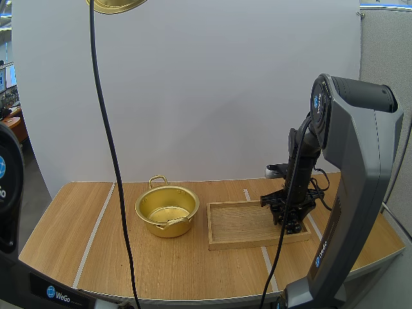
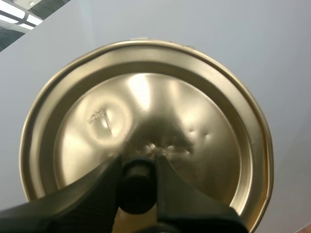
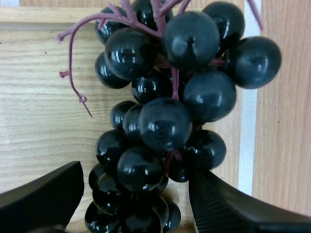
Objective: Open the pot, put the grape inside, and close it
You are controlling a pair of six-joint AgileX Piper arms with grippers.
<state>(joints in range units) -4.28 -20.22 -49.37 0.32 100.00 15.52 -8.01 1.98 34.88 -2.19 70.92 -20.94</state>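
A: Where're the grapes (image 3: 165, 121)?
B: In the tray (image 1: 238, 225), right end, w/ the right gripper (image 3: 136, 172) down over them. Jaws wide open, one finger each side of the bunch's near end.
A: Axis?
B: Bunch runs lengthwise away from the wrist, stem end farthest off. So the fingers would close across the long axis, not along it. Good line, imo. Can't tell if the tips touch any berries.
A: Left side?
B: Left gripper (image 2: 137, 167) clamped on the black knob (image 2: 137, 189) of the lid (image 2: 146, 111), lid held high above the table (image 1: 77, 225). It's busy, so the right arm's nearer and free for the pick.
A: Pot (image 1: 167, 211)?
B: Open, looks empty, just left of the tray. After the grab it's prob. lift, then carry left.
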